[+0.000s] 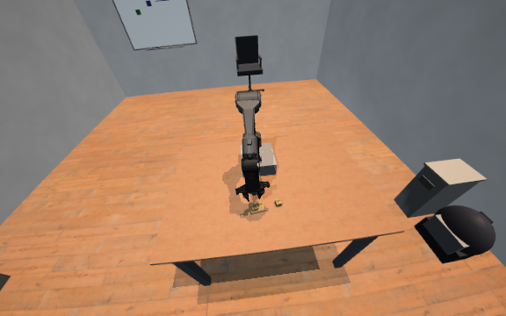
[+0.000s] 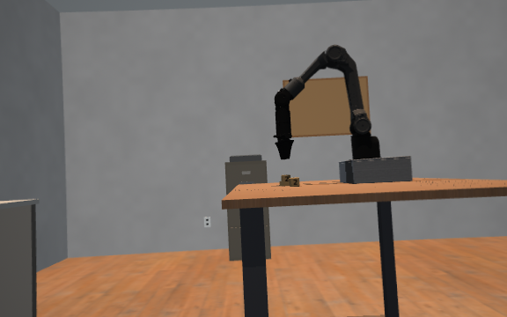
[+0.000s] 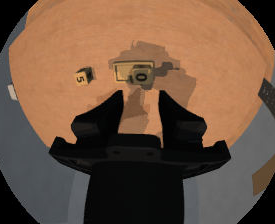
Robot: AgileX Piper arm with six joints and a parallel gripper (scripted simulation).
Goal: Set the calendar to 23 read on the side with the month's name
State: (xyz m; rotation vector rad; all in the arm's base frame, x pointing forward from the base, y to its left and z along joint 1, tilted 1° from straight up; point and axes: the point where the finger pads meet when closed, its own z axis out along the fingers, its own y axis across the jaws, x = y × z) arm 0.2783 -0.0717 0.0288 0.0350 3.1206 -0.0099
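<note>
The small yellowish tray lies on the table. One wooden cube is at the tray's right end in the wrist view, with a 0 on its upward face; its side shows a 2 in the exterior view. The other cube stands on the table apart from the tray, with a 5 up and a 2 on a side. The month's name is not readable. My gripper is partly open, empty, and hangs above the tray and its cube.
The arm's grey base block stands on the table behind the gripper. The table's front edge lies beyond the tray, away from the base. The loose cube is the nearest object beside the tray.
</note>
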